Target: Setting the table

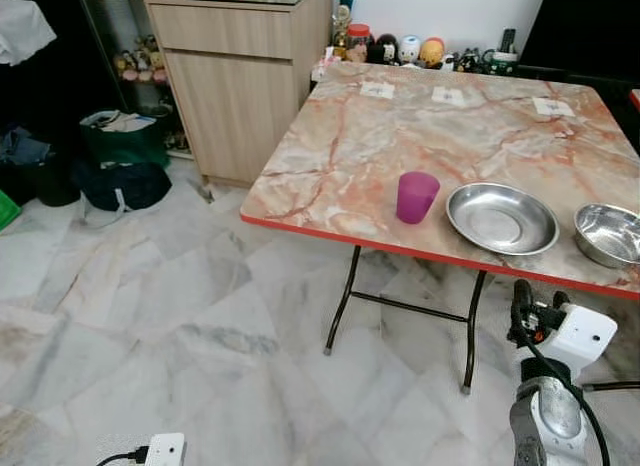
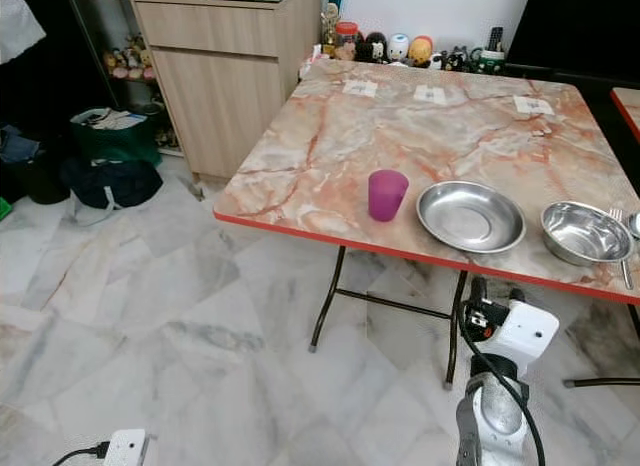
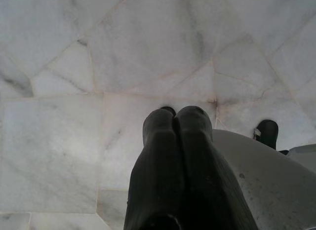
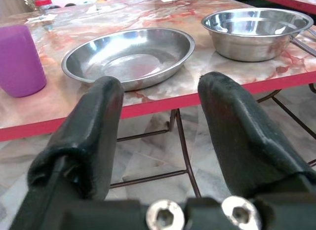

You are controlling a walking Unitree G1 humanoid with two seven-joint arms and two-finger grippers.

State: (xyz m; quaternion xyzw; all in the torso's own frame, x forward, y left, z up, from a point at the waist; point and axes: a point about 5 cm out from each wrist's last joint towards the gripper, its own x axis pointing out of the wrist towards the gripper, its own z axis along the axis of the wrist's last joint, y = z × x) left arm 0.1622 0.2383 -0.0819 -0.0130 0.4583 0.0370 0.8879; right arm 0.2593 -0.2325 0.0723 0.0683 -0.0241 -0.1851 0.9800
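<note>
While the right gripper (image 4: 158, 99) hangs a little higher than the red edge of the tabletop (image 1: 420, 126), its two black fingers (image 4: 94, 126) stand wide apart with nothing between them, pointed toward the steel dishes. In the right wrist view the shallow steel plate (image 4: 129, 55) lies straight ahead, close to the near edge, with the deeper steel bowl (image 4: 256, 30) beside it and the purple cup (image 4: 19, 59) on its other side — all three apart from one another and upright on the marbled surface. From the head cameras the same row reads cup (image 1: 416, 196), plate (image 1: 501, 218), bowl (image 1: 608, 233) from the robot's left to its right, and a fork (image 2: 622, 248) rests just past the bowl. The right arm (image 1: 555, 386) rises in front of the tabletop, near its folding metal legs (image 1: 345, 301).

The left gripper (image 3: 175, 122) points down at the pale marble floor (image 3: 98, 67), its fingers (image 3: 158, 136) pressed together and holding nothing.

Farther out, small white paper squares (image 1: 448, 96) lie along the far side of the tabletop, and a line of figurines (image 1: 410, 51) sits against the wall behind it. A wooden cabinet (image 1: 235, 81) stands to the left — dark bags (image 1: 120, 171) on the floor beside it. The white housing of the left gripper hangs above the floor.
</note>
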